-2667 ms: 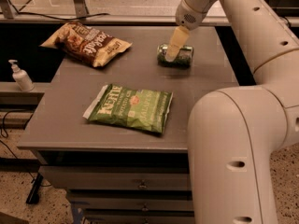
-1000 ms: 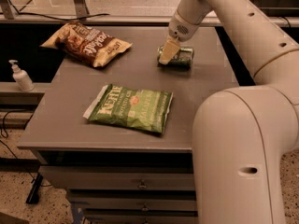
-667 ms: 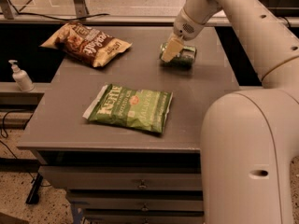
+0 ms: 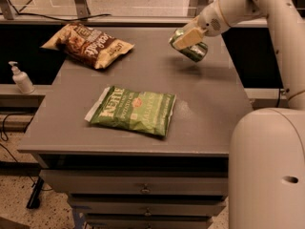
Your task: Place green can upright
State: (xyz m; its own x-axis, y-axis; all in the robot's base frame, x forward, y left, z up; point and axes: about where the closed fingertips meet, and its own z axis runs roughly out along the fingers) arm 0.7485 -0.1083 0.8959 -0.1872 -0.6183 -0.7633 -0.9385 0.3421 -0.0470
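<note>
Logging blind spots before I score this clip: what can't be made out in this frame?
Camera view, the only one:
- Green can: partly covered by the gripper holding it tilted above the table; markings unreadable.
- Far finger: hidden behind the can.
- Robot body: cut off by the right and bottom edges.
- Soap bottle: label too small to read.

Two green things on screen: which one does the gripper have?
The green can, held tilted in the gripper over the table's far end. The green crisp bag lies flat and free mid-table.
</note>
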